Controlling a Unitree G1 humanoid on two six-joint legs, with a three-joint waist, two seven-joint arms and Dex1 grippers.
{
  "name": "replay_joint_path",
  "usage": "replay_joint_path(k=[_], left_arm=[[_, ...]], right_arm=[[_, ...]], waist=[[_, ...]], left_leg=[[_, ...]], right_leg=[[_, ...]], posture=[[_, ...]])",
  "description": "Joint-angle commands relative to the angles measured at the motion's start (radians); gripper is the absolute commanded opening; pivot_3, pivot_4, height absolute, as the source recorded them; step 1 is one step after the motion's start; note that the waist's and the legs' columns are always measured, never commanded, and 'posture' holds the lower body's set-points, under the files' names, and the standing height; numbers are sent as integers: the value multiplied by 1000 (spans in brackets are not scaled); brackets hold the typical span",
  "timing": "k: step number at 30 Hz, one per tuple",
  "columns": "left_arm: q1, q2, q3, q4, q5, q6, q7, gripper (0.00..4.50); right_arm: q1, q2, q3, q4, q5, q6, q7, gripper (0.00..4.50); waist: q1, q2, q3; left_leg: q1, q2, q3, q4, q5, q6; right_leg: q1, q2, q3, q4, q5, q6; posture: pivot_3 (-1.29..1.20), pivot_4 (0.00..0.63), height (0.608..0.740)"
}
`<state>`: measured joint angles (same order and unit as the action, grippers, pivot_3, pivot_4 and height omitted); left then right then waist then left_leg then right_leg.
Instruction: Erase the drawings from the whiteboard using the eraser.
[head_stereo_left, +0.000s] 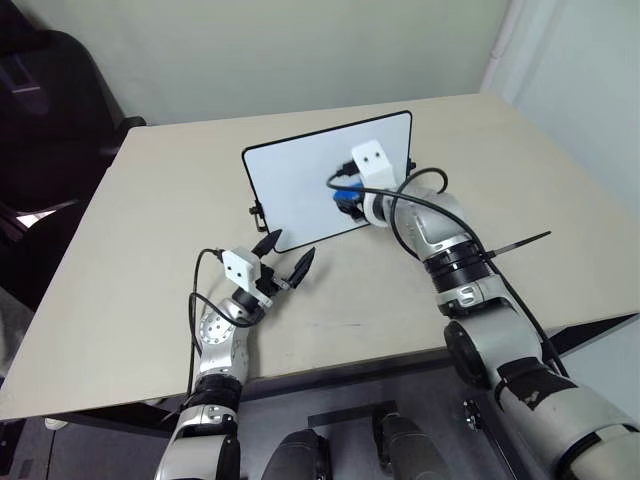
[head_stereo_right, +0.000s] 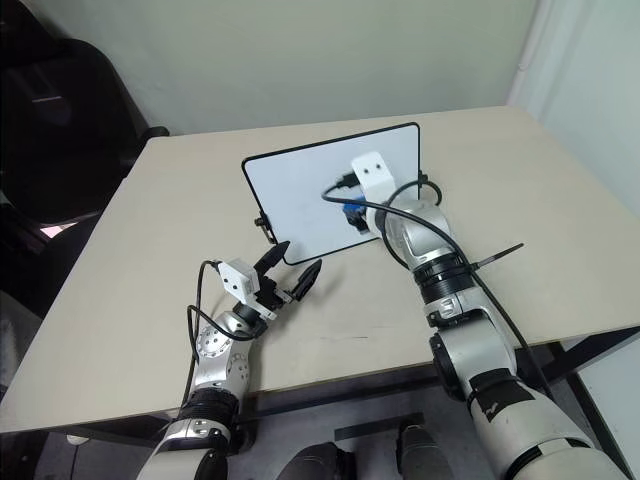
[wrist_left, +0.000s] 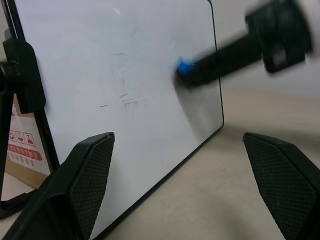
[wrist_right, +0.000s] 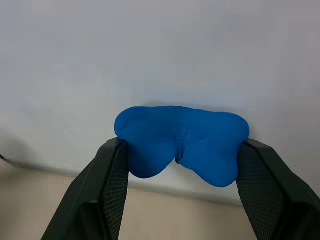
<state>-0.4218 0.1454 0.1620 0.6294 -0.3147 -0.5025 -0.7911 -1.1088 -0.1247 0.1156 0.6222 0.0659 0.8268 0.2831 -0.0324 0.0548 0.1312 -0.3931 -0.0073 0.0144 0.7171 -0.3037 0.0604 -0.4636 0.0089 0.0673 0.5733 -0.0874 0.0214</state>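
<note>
One beige table, whiteboard propped upright, pale wall behind

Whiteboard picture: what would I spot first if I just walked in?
Probably the bright blue eraser, squeezed between the right hand's black fingers and pressed against the whiteboard, which stands propped up on the tan table. Next, the left hand, open, waiting in front of the board's lower corner. Only faint marks show on the board.

Right tool clamped on the eraser, left tool spread wide.
</note>
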Motion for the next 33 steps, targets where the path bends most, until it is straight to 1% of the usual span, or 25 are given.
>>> replay_joint_path(k=[1,8,12,17,21,24,27,29,31,33], left_arm=[[21,-14,4,23,-11,-15,6,4500],[12,-9,9,34,-11,-17,6,4500],[10,-12,11,36,-12,-15,2,4500],[12,-18,8,36,-8,-18,4,4500],[11,-20,10,39,-8,-18,5,4500],[13,-25,7,37,-11,-12,-2,4500],[14,-30,4,41,-11,-12,-4,4500],[17,-35,0,40,-11,-10,-6,4500],[19,-39,-4,40,-11,-9,-8,4500],[20,-41,-5,44,-10,-12,-9,4500]], right_arm=[[-51,-7,-32,-3,2,-56,8,3080],[-115,-1,-71,-34,32,-46,14,3080],[-162,-7,-95,-110,56,-14,25,3080],[-164,-63,-140,-199,75,45,28,3080],[-71,-132,-121,-336,84,155,62,3080],[54,-229,-53,-494,102,322,127,3080],[163,-329,14,-625,126,456,174,3080],[227,-376,23,-687,146,524,189,3080],[279,-412,28,-730,167,582,200,3080],[316,-433,27,-759,178,624,197,3080]], waist=[[0,1,0],[0,1,1],[-1,1,1],[0,1,2],[11,3,0],[23,5,-1],[26,9,-1],[26,10,0],[24,10,0],[22,10,0]], left_leg=[[-1,0,0,0,0,0],[-7,2,-1,-1,0,0],[-8,1,0,-1,1,0],[-8,1,0,-1,1,0],[-7,2,-1,-1,1,0],[-7,2,-1,-2,0,0],[-7,2,-1,-2,0,1],[-7,2,0,-3,0,0],[-7,2,-1,-3,0,0],[-6,2,0,-3,0,0]], right_leg=[[0,0,0,0,1,0],[-6,3,0,2,4,-3],[-7,3,0,1,5,-4],[-7,3,-1,2,5,-4],[-6,2,-1,1,2,-2],[-5,2,-1,2,1,-3],[-4,2,-1,2,2,-5],[-5,2,-1,2,1,-4],[-5,3,-2,2,-2,1],[-4,3,-2,2,-3,2]], posture=[[0,150,726],[0,150,726],[0,150,726],[0,150,726],[0,150,726],[0,150,726],[0,150,726],[0,150,726],[0,150,726],[0,150,726]])
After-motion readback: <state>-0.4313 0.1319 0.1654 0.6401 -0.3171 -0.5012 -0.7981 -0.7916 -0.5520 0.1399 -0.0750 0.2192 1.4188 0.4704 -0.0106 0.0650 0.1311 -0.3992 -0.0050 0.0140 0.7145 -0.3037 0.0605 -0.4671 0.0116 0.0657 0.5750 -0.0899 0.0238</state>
